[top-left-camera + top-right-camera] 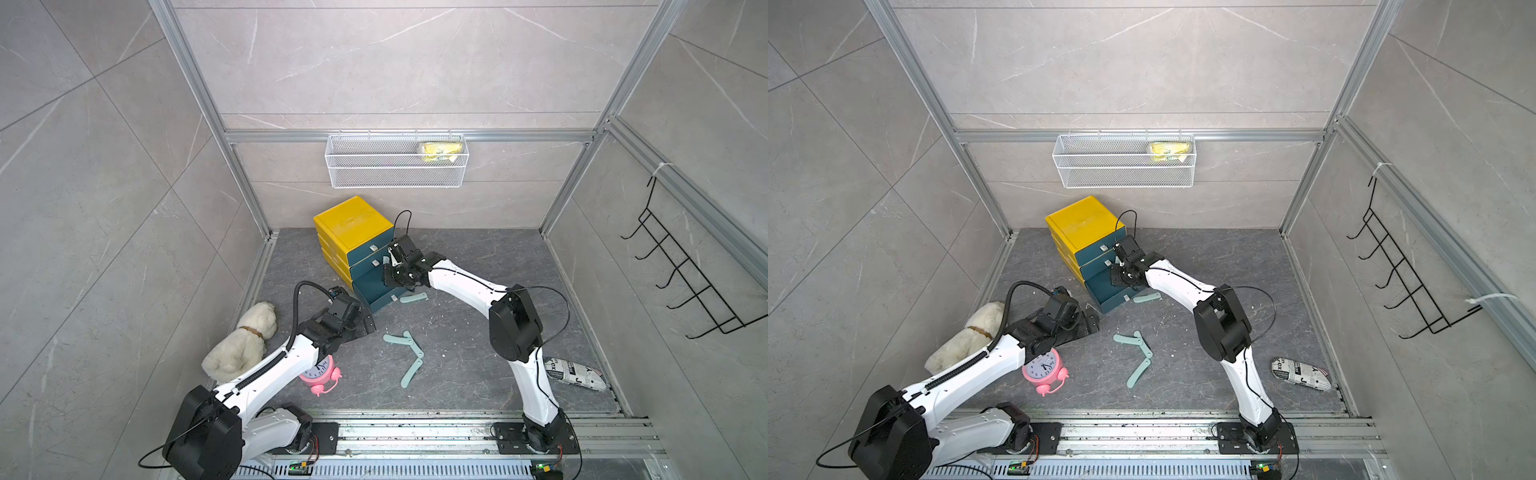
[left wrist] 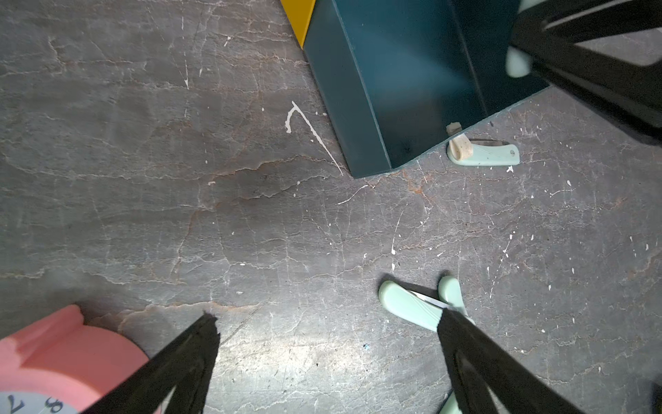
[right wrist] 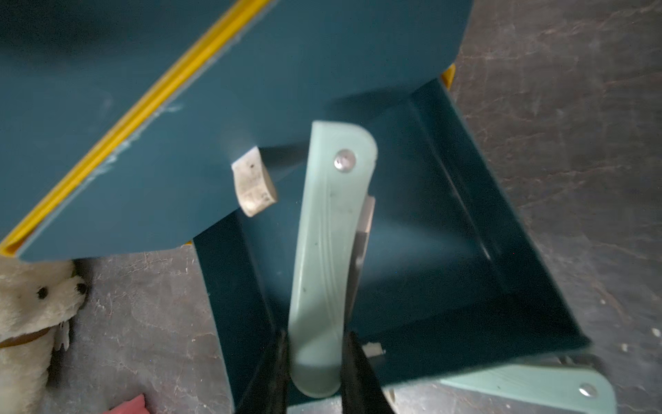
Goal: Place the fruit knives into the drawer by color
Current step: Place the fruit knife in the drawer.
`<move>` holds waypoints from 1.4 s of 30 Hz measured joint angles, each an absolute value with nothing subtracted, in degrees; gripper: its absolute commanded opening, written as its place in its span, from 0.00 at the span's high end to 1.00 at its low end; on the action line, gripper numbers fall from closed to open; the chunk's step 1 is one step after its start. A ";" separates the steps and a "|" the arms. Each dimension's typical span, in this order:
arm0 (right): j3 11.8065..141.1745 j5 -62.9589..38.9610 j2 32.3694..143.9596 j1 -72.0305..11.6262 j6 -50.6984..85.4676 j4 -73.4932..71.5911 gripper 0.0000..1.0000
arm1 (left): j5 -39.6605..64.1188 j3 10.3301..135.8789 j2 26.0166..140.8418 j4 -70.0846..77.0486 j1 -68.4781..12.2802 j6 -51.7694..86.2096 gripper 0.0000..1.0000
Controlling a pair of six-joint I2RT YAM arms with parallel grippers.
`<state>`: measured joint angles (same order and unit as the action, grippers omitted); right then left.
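Black fingers (image 3: 276, 365) of the right gripper (image 3: 315, 344) sit closest in its wrist view, clamped on the butt end of a mint-green folding knife (image 3: 329, 251). The handle runs away from them, its rivet end over the pulled-out bottom drawer (image 3: 465, 333), just beside the pale tab handle (image 3: 254, 186) of the drawer above. Whether the knife touches anything there I cannot tell.

In both top views that gripper is at centre frame, right against the front of the yellow and teal drawer unit (image 1: 353, 220). A second knife (image 1: 413, 298) lies on the floor (image 1: 457, 332) just beside the open drawer's front. Three more knives (image 1: 411, 372) lie in a loose zigzag at lower centre, well apart from the right gripper.

The left gripper (image 1: 368, 324) hangs just left of that group, near the drawer's corner — jaws spread wide, holding nothing. Its wrist view shows two of those knives (image 2: 408, 304) right beside one finger (image 2: 465, 344).
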<state>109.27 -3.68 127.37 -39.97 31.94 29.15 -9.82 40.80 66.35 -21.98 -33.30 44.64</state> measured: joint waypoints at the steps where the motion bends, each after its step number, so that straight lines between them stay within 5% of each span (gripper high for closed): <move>1: 109.65 -3.70 128.01 -39.94 32.38 29.41 0.75 | -9.72 40.80 66.32 -21.98 -33.30 44.56 0.01; 5: 109.84 -3.75 129.51 -39.83 33.89 29.58 0.58 | -8.75 40.80 66.32 -21.96 -33.30 44.42 0.01; 10: 110.74 -3.75 130.10 -39.62 35.33 29.78 0.50 | -7.64 40.80 66.41 -21.93 -33.30 43.83 0.01; 18: 107.81 -3.27 128.05 -39.57 36.34 27.77 0.47 | -6.37 40.82 67.02 -21.85 -33.30 43.11 0.01; 27: 87.00 -0.64 109.14 -38.26 37.36 21.80 0.48 | -2.76 42.26 69.56 -21.26 -34.48 42.15 0.01; 42: 61.23 0.86 92.77 -28.40 39.05 17.67 0.48 | -0.23 51.29 86.08 -23.51 -56.73 35.27 0.13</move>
